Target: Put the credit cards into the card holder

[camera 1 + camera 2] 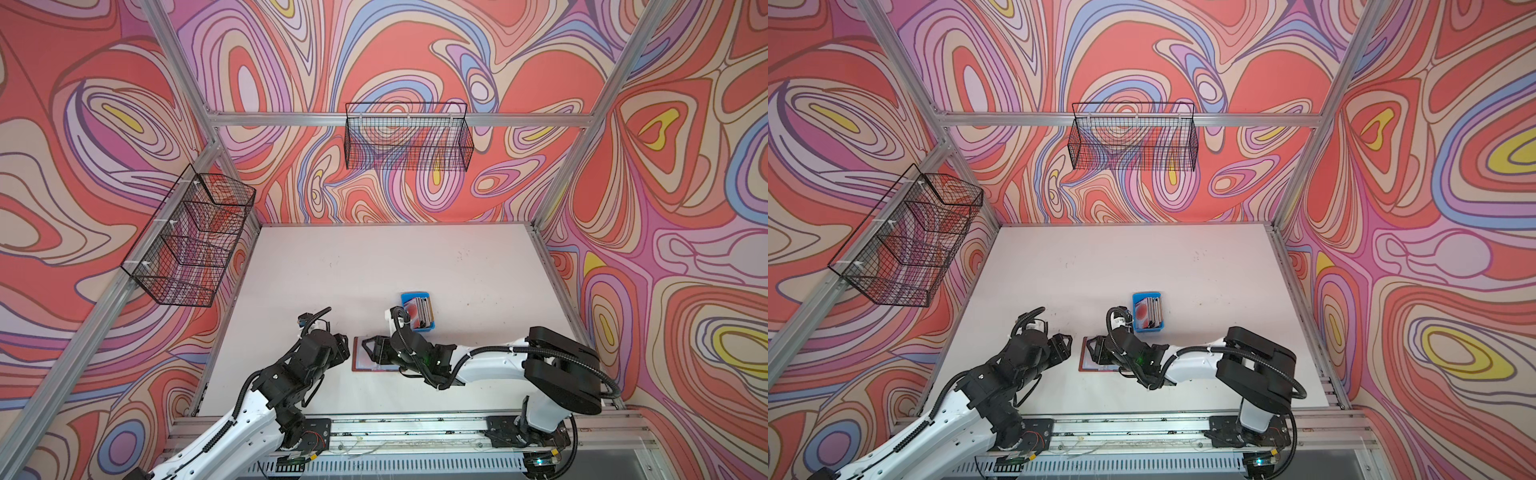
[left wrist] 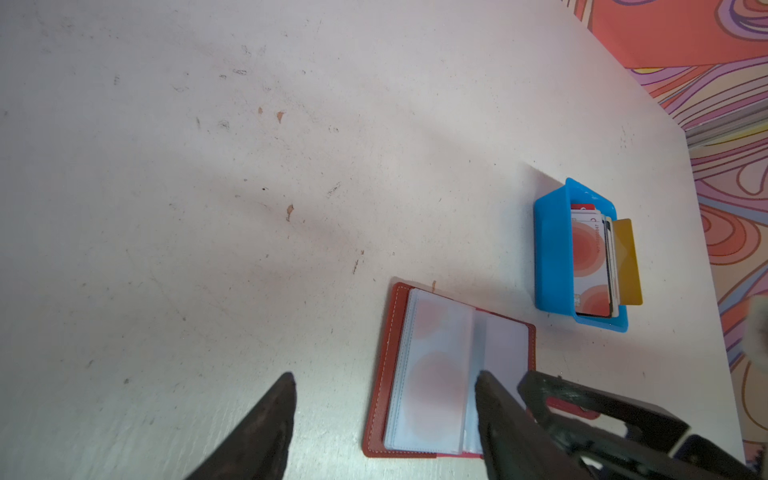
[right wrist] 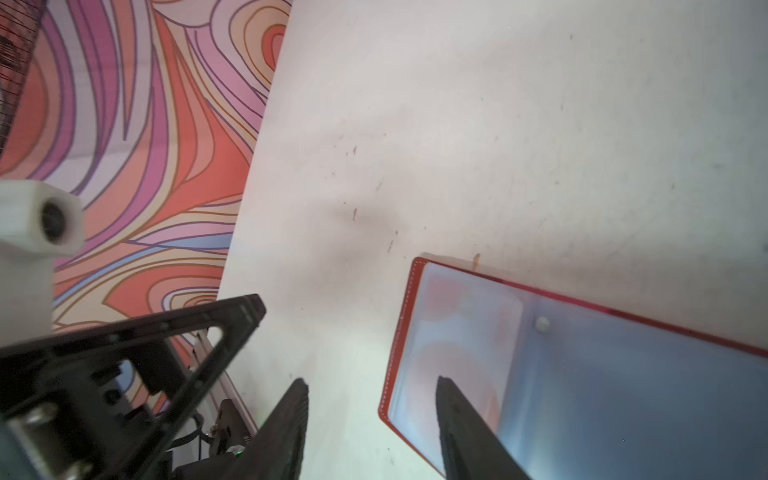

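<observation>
The red card holder [image 2: 384, 365] lies open on the table, clear sleeves up, in both top views [image 1: 360, 360] [image 1: 1086, 360]. A card with red circles [image 2: 432, 374] shows inside its left sleeve. More credit cards [image 2: 590, 266] stand on edge in a blue tray [image 2: 552, 257], a yellow one [image 2: 627, 262] outermost. My left gripper [image 2: 384, 376] is open and empty, just left of the holder [image 1: 343, 348]. My right gripper [image 3: 372, 381] hangs open over the holder's left page [image 3: 457, 324], holding nothing.
The blue tray [image 1: 424, 330] sits just behind the holder, close to the right wrist. Wire baskets hang on the back wall [image 1: 409, 137] and the left wall [image 1: 187, 241]. An aluminium rail [image 1: 415, 428] runs along the table's front edge.
</observation>
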You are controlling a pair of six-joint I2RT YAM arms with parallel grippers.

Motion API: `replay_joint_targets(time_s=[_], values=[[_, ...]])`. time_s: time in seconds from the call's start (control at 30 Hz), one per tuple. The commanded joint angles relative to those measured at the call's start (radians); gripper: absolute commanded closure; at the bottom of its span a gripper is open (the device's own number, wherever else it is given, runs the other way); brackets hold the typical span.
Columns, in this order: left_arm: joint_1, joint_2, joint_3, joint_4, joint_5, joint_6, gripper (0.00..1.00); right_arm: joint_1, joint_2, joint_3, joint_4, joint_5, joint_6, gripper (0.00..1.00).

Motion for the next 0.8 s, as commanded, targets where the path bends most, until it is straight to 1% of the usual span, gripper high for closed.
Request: replay_joint_targets(time_s=[0.0, 0.13, 0.23, 0.33, 0.47, 0.53, 0.63, 0.7, 0.77], values=[[0.004, 0.009, -0.015, 0.024, 0.016, 0.019, 0.3, 0.003, 0.086, -0.01, 0.004, 0.002, 0.028, 0.5], [0.004, 0.016, -0.015, 0.028, 0.026, 0.03, 0.3, 0.003, 0.131, 0.022, 0.009, -0.033, 0.025, 0.51], [0.004, 0.018, -0.019, 0.038, 0.04, 0.041, 0.31, 0.002, 0.113, 0.04, -0.026, -0.036, 0.008, 0.52], [0.004, 0.015, -0.019, 0.041, 0.052, 0.053, 0.3, -0.004, 0.009, 0.05, -0.127, 0.005, -0.04, 0.52], [0.004, 0.008, -0.02, 0.04, 0.06, 0.066, 0.3, -0.026, -0.209, 0.074, -0.365, 0.148, -0.125, 0.46], [0.004, 0.008, -0.024, 0.045, 0.067, 0.072, 0.3, -0.058, -0.307, 0.099, -0.499, 0.206, -0.157, 0.41], [0.004, 0.014, -0.025, 0.061, 0.084, 0.078, 0.3, -0.162, -0.413, 0.14, -0.669, 0.227, -0.202, 0.38], [0.004, 0.021, -0.025, 0.071, 0.099, 0.083, 0.31, -0.236, -0.45, 0.156, -0.731, 0.229, -0.238, 0.37], [0.004, 0.034, -0.025, 0.082, 0.112, 0.087, 0.31, -0.306, -0.448, 0.172, -0.778, 0.226, -0.273, 0.36]])
